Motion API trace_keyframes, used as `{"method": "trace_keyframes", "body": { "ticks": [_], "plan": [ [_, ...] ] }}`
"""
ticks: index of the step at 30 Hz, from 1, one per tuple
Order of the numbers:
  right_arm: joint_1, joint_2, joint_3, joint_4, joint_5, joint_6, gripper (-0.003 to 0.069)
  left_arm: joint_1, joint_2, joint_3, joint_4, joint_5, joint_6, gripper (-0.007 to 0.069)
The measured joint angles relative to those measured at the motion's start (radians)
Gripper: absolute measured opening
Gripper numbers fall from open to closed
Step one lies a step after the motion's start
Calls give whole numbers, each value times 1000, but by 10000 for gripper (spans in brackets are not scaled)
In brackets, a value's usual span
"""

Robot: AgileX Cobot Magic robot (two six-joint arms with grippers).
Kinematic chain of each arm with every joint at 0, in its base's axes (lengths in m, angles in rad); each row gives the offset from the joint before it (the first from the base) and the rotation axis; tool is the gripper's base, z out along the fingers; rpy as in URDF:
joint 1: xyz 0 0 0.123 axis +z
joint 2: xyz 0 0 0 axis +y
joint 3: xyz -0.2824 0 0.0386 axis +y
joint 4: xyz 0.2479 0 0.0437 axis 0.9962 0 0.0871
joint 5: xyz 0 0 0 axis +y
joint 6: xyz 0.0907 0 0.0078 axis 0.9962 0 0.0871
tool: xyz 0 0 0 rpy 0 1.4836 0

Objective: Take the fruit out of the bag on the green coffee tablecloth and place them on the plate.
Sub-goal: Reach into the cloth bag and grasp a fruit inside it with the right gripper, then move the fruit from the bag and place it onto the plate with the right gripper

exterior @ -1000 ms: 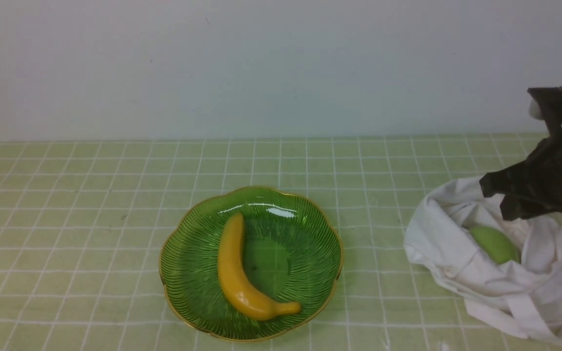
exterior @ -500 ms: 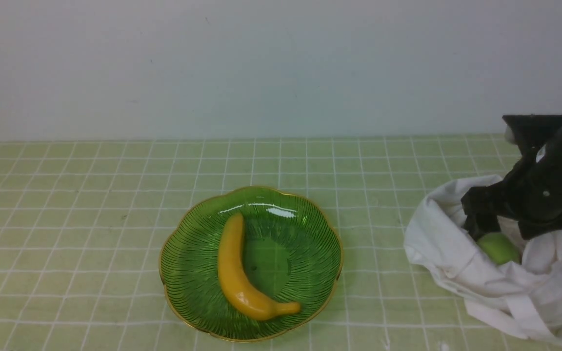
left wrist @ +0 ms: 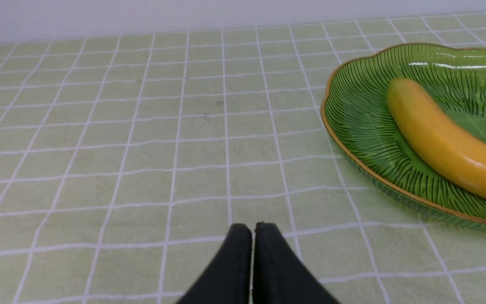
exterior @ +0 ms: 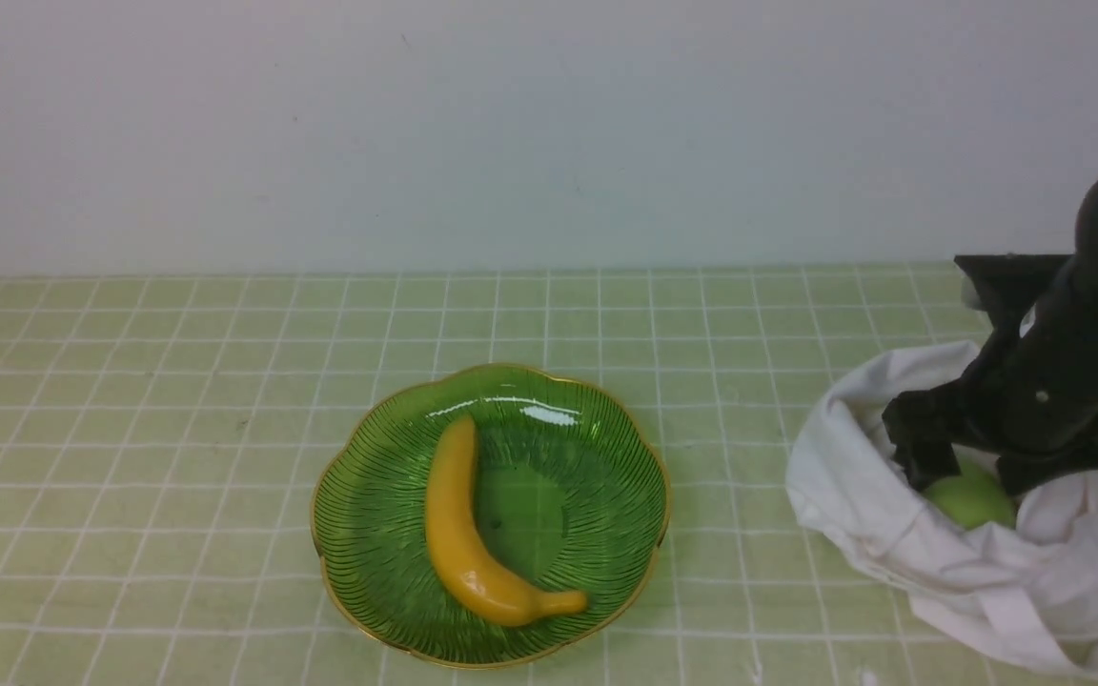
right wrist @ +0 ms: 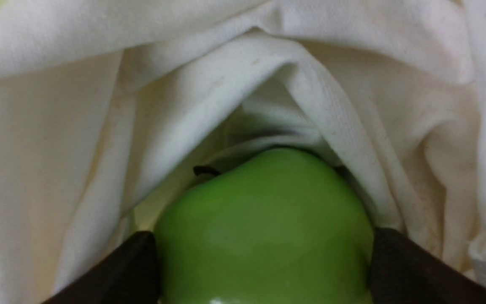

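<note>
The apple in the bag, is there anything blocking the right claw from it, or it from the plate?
Nothing visible separates the right claw from the apple. Toward the plate, the bag's raised cloth side stands in the way.

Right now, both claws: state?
Left claw: closed, empty.
Right claw: astride the apple, a finger on either side; gripping or just open around it, can't tell.

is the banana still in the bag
No, the banana lies in the plate.
</note>
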Motion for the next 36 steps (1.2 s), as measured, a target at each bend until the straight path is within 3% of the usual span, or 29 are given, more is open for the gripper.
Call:
{"method": "trace_keyframes", "body": {
  "ticks": [2,13,22,25,30,32,33,36],
  "plan": [
    [0,11,-7,-6,12,-1,558,0,0,0,0,0,0,-8],
    [0,-75,2,-41,32,-3,557,0,0,0,0,0,0,-8],
    [0,-273,4,-38,-60,13,555,0,0,0,0,0,0,-8],
    [0,-317,6,43,-94,-24,554,0,0,0,0,0,0,-8],
    [23,-344,6,277,-168,-189,554,0,0,0,0,0,0,-8],
    [84,-333,6,448,-199,-343,552,0,0,0,0,0,0,-8],
    [90,-331,6,448,-201,-343,552,0,0,0,0,0,0,-8],
    [197,-283,6,629,-246,-511,552,0,0,0,0,0,0,-8]
  ]
}}
